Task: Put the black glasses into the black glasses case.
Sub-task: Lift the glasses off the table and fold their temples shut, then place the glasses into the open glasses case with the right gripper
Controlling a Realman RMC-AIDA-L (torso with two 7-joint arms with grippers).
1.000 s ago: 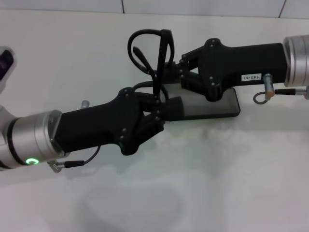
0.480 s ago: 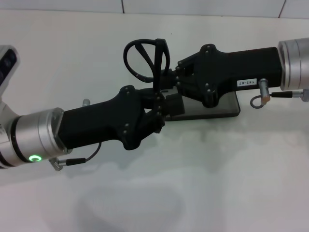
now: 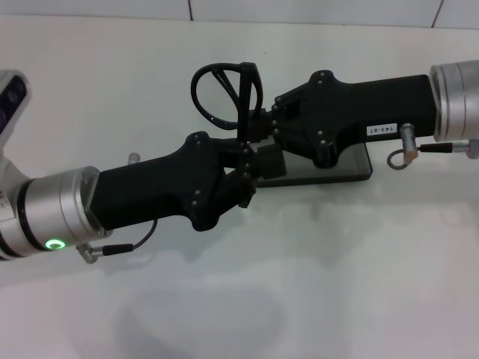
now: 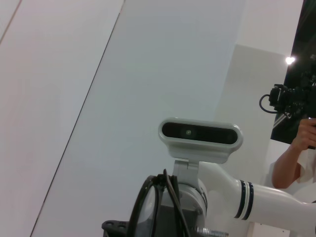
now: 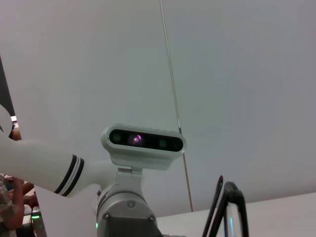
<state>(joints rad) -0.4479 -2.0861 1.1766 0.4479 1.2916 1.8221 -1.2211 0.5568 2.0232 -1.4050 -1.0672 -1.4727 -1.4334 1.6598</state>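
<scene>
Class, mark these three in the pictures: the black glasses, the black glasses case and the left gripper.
black glasses (image 3: 212, 97): head view, on the lens rim.
black glasses case (image 3: 358, 166): head view, on its right end.
left gripper (image 3: 251, 161): head view, between its fingertips.

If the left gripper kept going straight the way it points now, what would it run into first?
Most likely the right gripper: the left gripper points up toward it, almost tip to tip, with the glasses between them above the case. Depth is unclear from overhead.
</scene>
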